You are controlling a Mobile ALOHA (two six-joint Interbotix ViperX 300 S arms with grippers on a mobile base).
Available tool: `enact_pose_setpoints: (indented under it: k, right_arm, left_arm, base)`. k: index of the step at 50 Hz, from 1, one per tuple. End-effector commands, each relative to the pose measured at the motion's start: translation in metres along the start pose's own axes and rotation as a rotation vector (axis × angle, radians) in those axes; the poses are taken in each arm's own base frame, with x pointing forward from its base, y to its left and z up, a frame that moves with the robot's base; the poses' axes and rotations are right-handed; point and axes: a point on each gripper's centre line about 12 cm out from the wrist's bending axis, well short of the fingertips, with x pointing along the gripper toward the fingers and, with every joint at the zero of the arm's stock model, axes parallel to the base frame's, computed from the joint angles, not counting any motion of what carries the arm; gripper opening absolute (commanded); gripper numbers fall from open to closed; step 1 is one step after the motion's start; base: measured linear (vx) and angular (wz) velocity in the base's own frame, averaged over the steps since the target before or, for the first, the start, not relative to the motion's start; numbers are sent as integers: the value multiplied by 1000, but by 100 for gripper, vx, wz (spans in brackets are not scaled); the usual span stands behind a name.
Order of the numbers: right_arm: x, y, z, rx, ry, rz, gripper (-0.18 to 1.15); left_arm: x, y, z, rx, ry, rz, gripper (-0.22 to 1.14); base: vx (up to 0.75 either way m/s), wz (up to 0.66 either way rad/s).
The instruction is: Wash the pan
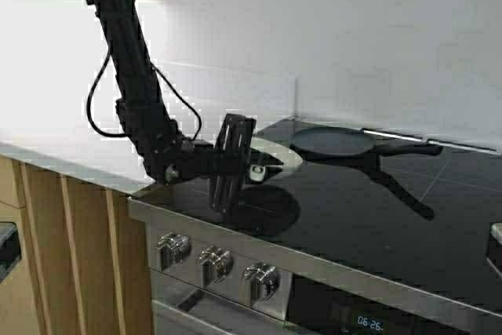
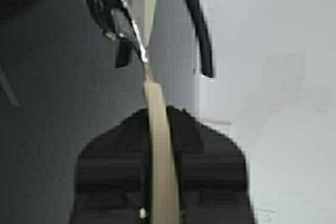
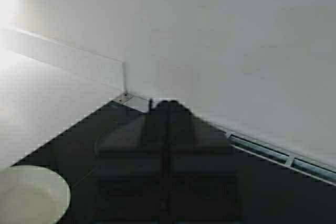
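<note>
From the high view I see my left gripper (image 1: 263,164) holding the pan (image 1: 276,154) above the black stovetop (image 1: 376,217), beside the dark grey pan (image 1: 333,143). My left wrist view confirms it: both fingers (image 2: 205,156) are clamped on the cream handle (image 2: 157,129). Only my right wrist view shows the right gripper (image 3: 167,109), fingers pressed together on nothing, and the pan's round rim (image 3: 31,192).

A home kitchen: a black glass cooktop (image 1: 376,217) set over a stainless range front with three control knobs (image 1: 217,260) and a digital clock display (image 1: 369,322), a pale surface (image 1: 70,135) beside it, wooden cabinet fronts (image 1: 63,256) below, and a white backsplash wall (image 1: 353,37) behind.
</note>
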Motion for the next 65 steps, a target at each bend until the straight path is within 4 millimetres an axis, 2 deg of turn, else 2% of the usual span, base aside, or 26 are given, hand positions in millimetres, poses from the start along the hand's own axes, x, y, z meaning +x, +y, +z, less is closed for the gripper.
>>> enact_pose_setpoints:
  k: [1, 7, 17, 27, 38, 50, 65]
  right_arm:
    - [2, 0, 3, 0, -5, 1, 7]
    - [3, 0, 1, 3, 3, 2, 7]
    - [7, 0, -3, 0, 26, 2, 7]
    - [9, 0, -3, 2, 32, 2, 7]
    - [8, 0, -1, 11, 23, 2, 7]
    - [9, 0, -3, 16, 51, 0, 7]
    - [10, 0, -3, 14, 54, -2, 7]
  left_arm:
    - [-12, -47, 1, 50, -5, -68, 2]
    - [-34, -58, -1, 83, -8, -59, 2]
    - [-72, -73, 8, 81, -33, -79, 2]
    - [-92, -81, 11, 79, -45, -98, 2]
    - [-99, -83, 10, 76, -47, -107, 2]
    - [-90, -81, 13, 82, -47, -116, 2]
    - [-92, -79, 12, 78, -45, -117, 2]
  base:
    - [0, 0]
    - [0, 4]
    - [1, 20]
    - [4, 36]
    - [4, 57]
    - [1, 65]
    - [1, 49]
